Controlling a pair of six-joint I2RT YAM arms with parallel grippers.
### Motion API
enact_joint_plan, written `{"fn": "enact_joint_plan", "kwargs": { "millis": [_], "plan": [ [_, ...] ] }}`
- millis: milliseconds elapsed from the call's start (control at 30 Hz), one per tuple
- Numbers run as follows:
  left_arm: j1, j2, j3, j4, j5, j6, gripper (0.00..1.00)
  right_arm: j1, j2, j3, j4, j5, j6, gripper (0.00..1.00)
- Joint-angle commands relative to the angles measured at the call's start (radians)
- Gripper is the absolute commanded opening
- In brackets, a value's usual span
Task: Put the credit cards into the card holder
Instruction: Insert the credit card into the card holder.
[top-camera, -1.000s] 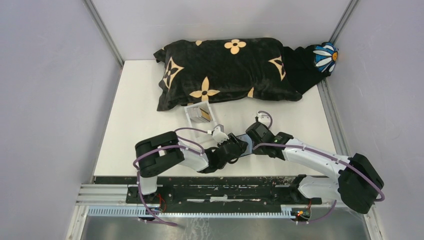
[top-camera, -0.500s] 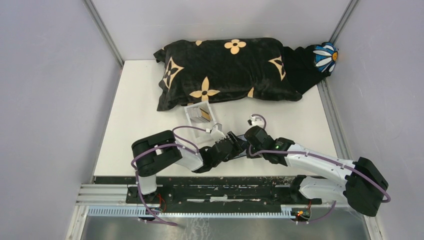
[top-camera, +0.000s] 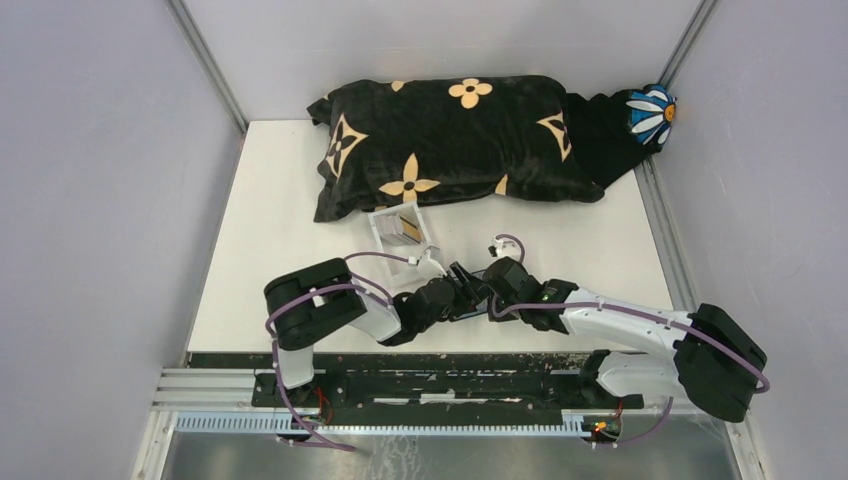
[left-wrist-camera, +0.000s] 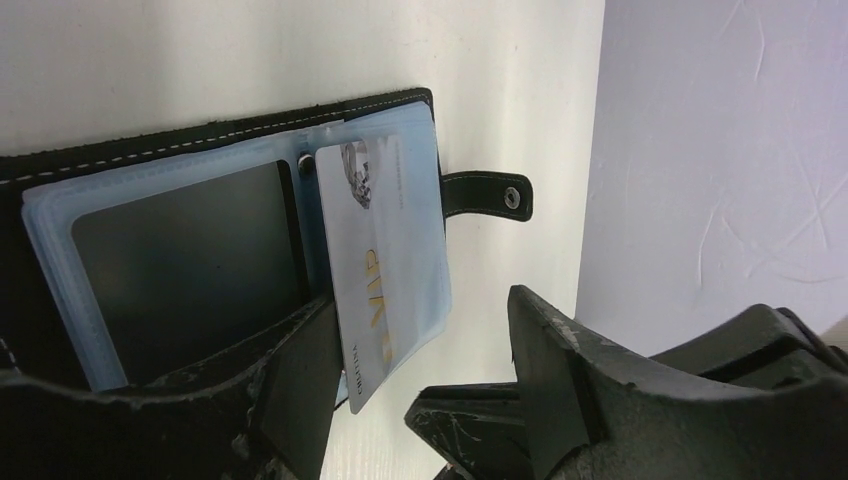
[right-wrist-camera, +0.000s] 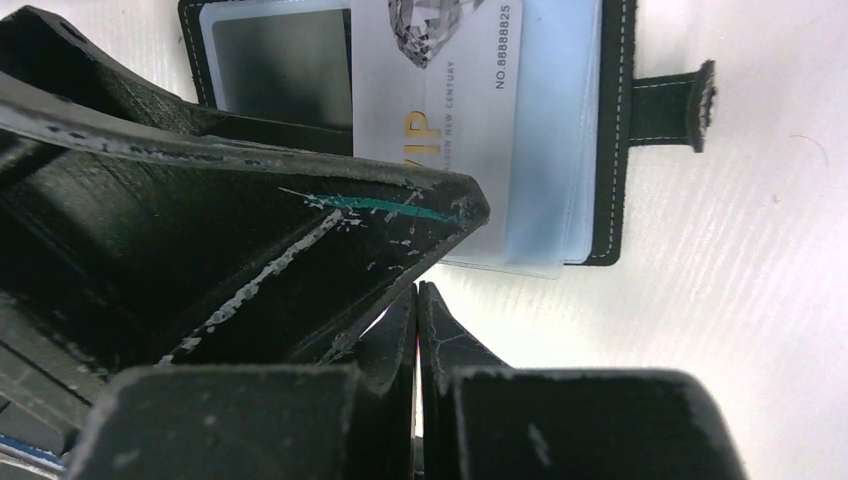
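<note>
The black card holder (left-wrist-camera: 120, 160) lies open on the white table, its clear blue-tinted sleeves showing. A silver-grey credit card (left-wrist-camera: 365, 270) marked VIP sits partway in a sleeve, its lower end sticking out. My left gripper (left-wrist-camera: 420, 385) is open and straddles that end, the card's edge close beside the left finger (left-wrist-camera: 295, 395). In the right wrist view the same card (right-wrist-camera: 440, 110) and the holder's edge (right-wrist-camera: 612, 150) lie just beyond my right gripper (right-wrist-camera: 417, 300), which is shut with nothing between its tips. From above, both grippers meet (top-camera: 475, 290) over the holder and hide it.
A white box (top-camera: 385, 222) holding pale cards and a gold-tan card (top-camera: 408, 229) stands just behind the grippers. A black flowered pillow (top-camera: 450, 140) fills the table's back edge. The holder's snap strap (left-wrist-camera: 490, 193) points to the right.
My right gripper has shut and slid left toward the left gripper. The left gripper's jaws have opened wider. The right arm now crowds closer over the holder.
</note>
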Motion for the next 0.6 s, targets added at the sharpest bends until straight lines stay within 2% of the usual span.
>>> {"fn": "enact_joint_plan", "kwargs": {
  "millis": [0,267,567],
  "plan": [
    [-0.005,0.064,-0.056,-0.08,0.11,0.015,0.69,0.021,0.019,-0.003,0.223,-0.057,0.011,0.01],
    [0.004,0.074,-0.078,-0.005,0.165,0.008,0.68,0.049,0.022,-0.025,0.298,-0.048,-0.036,0.01],
    [0.005,0.067,-0.086,0.005,0.183,0.033,0.68,0.064,-0.057,-0.024,0.203,0.025,-0.04,0.01]
  ]
}}
